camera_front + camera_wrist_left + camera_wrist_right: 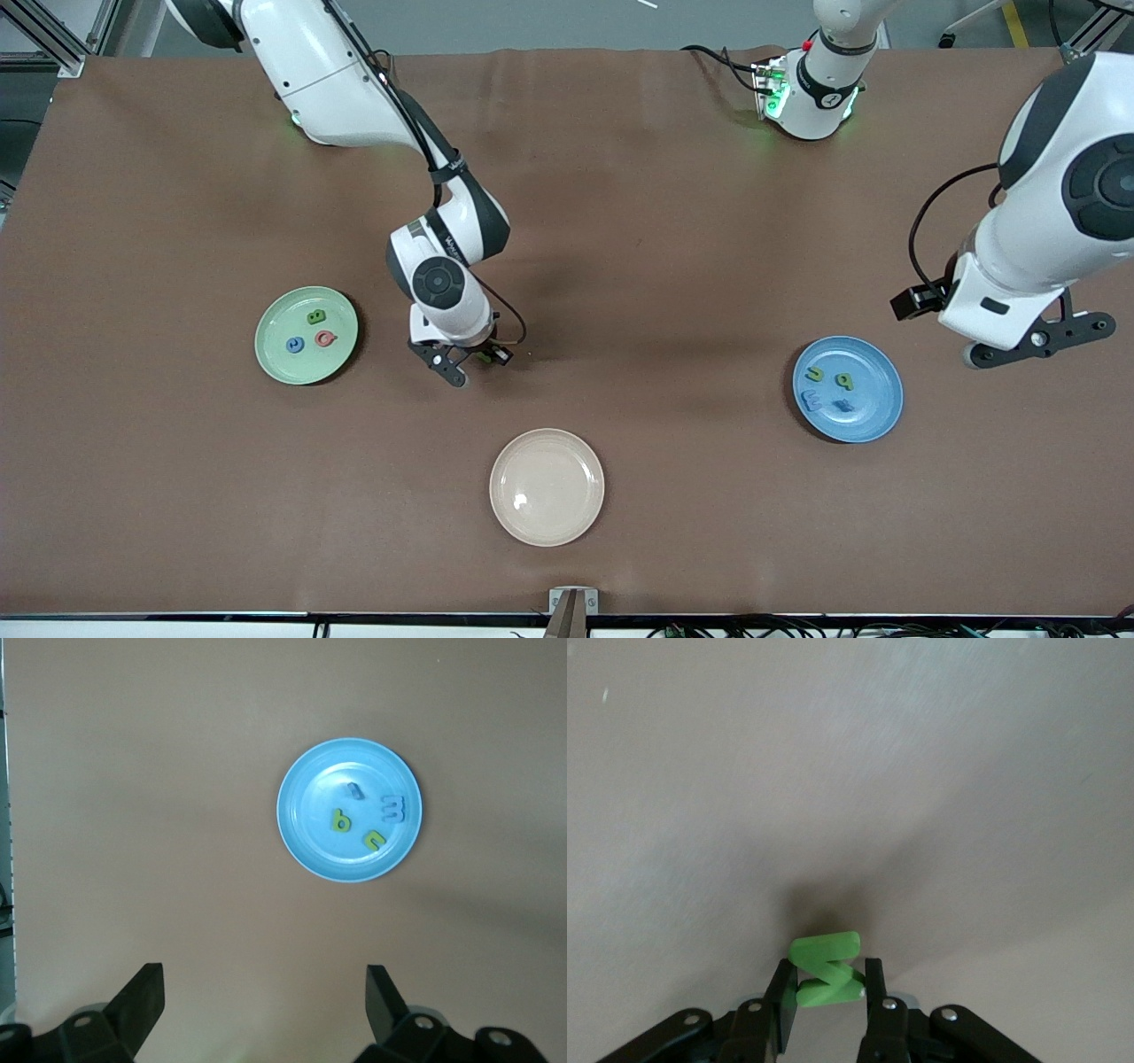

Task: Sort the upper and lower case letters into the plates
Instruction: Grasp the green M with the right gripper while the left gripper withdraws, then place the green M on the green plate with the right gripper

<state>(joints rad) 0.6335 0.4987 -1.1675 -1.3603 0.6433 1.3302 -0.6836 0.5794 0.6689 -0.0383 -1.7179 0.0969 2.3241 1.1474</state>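
Nearest the front camera sits the cream plate [547, 486], empty. Farther back, the blue plate [848, 388] at the left arm's end holds four small letters, two yellow-green and two blue. The left gripper [1038, 341] is moving high above the table, fingers spread wide. The right gripper [472, 357] is low over bare table between the cream and green plates, pinching a green Z [826, 969] across its middle. The green plate [306, 335], toward the right arm's end, holds three letters and lies close beside that gripper, probably the Z's destination.
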